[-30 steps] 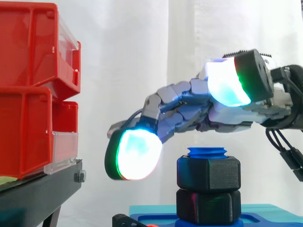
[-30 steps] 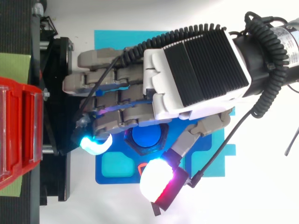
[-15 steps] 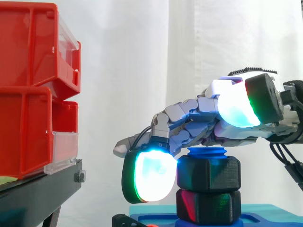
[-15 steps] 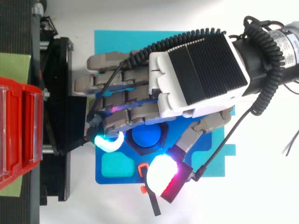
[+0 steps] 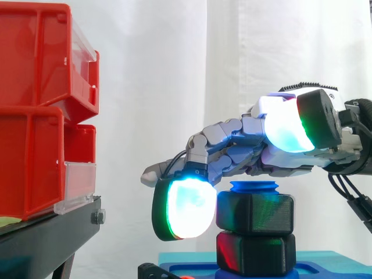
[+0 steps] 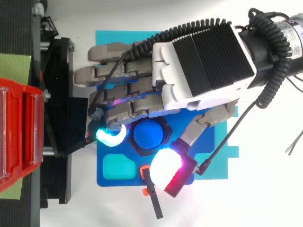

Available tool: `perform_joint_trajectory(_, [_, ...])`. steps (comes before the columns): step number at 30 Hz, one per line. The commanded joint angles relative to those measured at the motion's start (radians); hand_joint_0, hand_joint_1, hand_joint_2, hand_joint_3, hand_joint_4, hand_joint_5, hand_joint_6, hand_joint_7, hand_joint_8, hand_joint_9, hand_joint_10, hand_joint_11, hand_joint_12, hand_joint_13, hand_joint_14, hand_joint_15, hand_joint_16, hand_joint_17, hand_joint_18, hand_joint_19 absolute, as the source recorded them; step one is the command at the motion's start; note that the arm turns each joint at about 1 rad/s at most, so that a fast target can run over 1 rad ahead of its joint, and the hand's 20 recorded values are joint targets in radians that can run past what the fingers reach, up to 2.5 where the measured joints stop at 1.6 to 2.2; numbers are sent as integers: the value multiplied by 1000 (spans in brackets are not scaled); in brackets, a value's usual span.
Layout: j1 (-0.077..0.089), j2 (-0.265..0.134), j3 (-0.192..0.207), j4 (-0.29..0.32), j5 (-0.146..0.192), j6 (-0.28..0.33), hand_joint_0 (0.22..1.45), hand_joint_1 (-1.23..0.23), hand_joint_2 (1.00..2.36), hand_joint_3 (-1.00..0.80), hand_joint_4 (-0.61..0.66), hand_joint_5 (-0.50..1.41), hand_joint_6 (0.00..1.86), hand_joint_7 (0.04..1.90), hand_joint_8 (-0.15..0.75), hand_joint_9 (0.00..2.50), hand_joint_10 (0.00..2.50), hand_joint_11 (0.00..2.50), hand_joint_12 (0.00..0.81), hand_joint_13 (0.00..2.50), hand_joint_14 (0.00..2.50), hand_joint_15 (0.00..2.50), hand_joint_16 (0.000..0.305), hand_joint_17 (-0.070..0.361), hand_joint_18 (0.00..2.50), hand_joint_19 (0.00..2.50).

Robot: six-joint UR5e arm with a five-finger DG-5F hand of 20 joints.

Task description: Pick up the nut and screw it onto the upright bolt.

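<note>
An upright blue bolt (image 6: pixel 148 135) stands on a blue base (image 6: pixel 110 178); its tip (image 5: pixel 254 186) pokes out above two black nuts stacked on it. My hand (image 6: pixel 203 66) lies over the bolt, fingers curled beside the upper nut (image 5: pixel 256 213). One glowing pad (image 5: pixel 187 208) is at the nut's left side. The thumb pad (image 6: pixel 165 165) is clear of the nut's near side. The lower nut (image 5: pixel 254 253) rests on the base.
Red bins (image 5: pixel 40 104) on a black stand (image 5: pixel 46 238) rise at the left, close to my fingertips. A teal mat (image 6: pixel 108 38) lies under the blue base. A small black and orange tool (image 6: pixel 152 198) lies at the base's front edge.
My hand came down a little over the bolt and closed slightly beside the upper nut. In the last half second the nut has turned, showing different faces.
</note>
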Motion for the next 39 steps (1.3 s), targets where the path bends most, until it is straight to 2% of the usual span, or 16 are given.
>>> perform_joint_trajectory(1, [-6, 0, 0, -2, -7, -4, 488, -110, 1000, -500, 261, -119, 504, 983, 268, 516, 0, 0, 319, 144, 0, 0, 38, 85, 0, 0])
perform_joint_trajectory(18, [-23, 0, 0, 2, -26, -6, 492, -180, 1000, -500, 214, -76, 503, 1243, 280, 625, 0, 0, 305, 238, 0, 0, 34, 76, 0, 0])
perform_joint_trajectory(25, [-34, 0, 0, -7, -50, -8, 497, -210, 1000, -500, 199, -58, 501, 1343, 287, 676, 0, 0, 299, 282, 0, 0, 33, 74, 0, 0])
perform_joint_trajectory(39, [-51, 0, 0, -8, -70, -11, 504, -255, 1000, -500, 193, -36, 500, 1415, 294, 748, 0, 0, 285, 349, 0, 0, 29, 66, 0, 0])
